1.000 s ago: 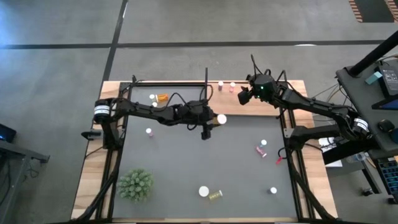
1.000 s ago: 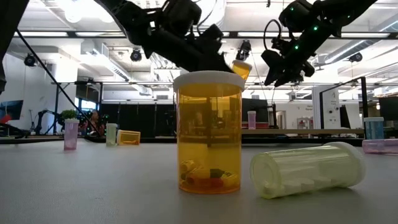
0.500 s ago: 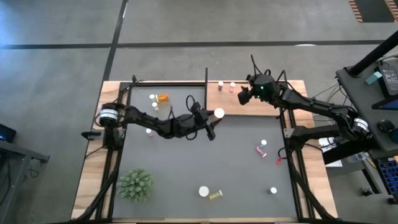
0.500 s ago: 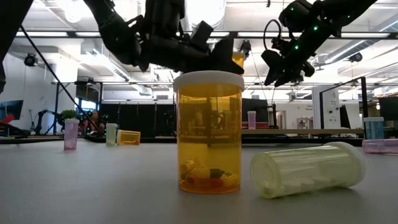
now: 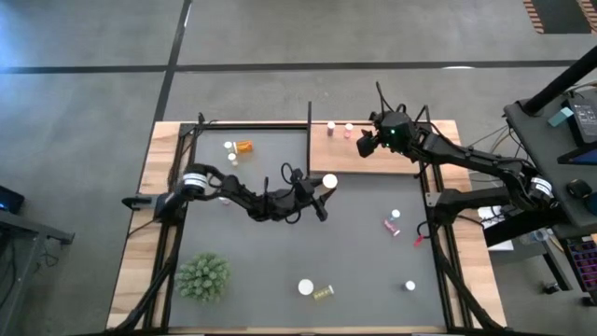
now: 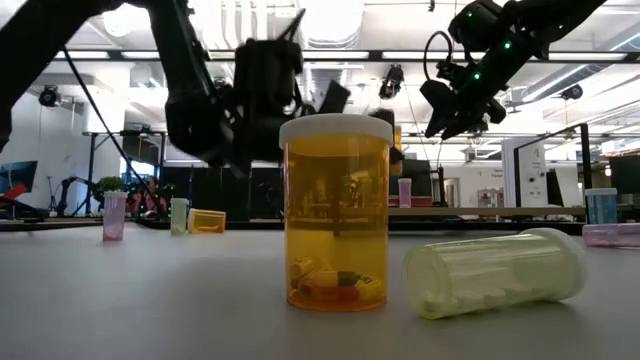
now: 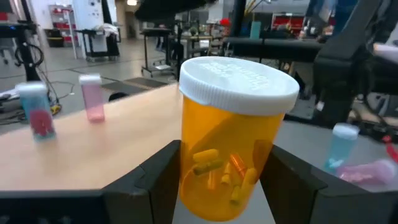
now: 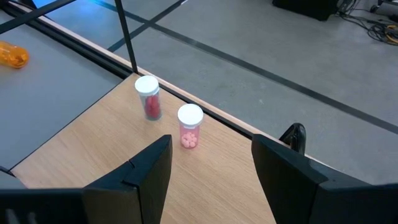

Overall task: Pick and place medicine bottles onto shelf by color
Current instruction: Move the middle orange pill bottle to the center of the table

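Left gripper clamps an orange bottle, upright, white cap on top, loose capsules inside. In the high view this bottle sits at the front edge of the shelf, so the board lies just ahead of the pincer, toward the far side. Right gripper hangs over the shelf with fingers spread and empty; a blue bottle with red pills and a pink one stand upright on the board near its back rim, touching nothing. Judgement: orange belongs apart from the blue and the pink; the left arm is the nearer. On the mat, another orange bottle stands upright with pills in it; a yellow-green one lies beside it, long axis across the low view
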`<state>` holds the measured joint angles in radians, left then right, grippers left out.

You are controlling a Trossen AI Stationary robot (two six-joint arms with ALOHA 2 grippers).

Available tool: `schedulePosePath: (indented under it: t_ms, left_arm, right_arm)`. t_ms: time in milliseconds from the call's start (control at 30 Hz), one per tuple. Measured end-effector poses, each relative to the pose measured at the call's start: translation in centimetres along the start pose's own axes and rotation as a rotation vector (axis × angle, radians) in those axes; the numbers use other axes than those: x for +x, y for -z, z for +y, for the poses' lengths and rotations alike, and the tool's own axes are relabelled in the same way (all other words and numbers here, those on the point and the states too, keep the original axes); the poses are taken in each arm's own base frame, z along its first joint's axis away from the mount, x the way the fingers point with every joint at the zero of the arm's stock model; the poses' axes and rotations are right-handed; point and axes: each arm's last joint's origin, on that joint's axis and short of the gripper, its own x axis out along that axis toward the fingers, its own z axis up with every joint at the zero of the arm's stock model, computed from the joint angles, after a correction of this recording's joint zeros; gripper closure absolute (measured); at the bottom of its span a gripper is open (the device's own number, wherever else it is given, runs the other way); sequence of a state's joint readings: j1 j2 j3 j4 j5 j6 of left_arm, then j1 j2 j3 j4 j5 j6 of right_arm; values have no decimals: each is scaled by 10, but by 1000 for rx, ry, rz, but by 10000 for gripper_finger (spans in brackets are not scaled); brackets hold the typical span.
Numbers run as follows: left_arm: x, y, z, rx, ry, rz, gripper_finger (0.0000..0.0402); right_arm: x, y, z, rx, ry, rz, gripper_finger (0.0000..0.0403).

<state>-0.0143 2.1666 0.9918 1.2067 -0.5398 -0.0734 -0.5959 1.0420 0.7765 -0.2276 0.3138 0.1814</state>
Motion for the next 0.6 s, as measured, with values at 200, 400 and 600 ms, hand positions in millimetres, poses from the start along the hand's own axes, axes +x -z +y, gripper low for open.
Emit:
schedulePosePath:
  t_ms: [200, 400, 600]
  left_arm:
    - [8, 18, -3, 13, -22, 21, 224]
    - [10, 24, -2, -30, -33, 79, 223]
    - [10, 29, 0, -53, -44, 123, 223]
  right_arm:
    - [0, 0, 0, 1, 0, 0, 190]
    - [0, 0, 0, 1, 0, 0, 190]
    - [0, 0, 0, 0, 0, 0, 190]
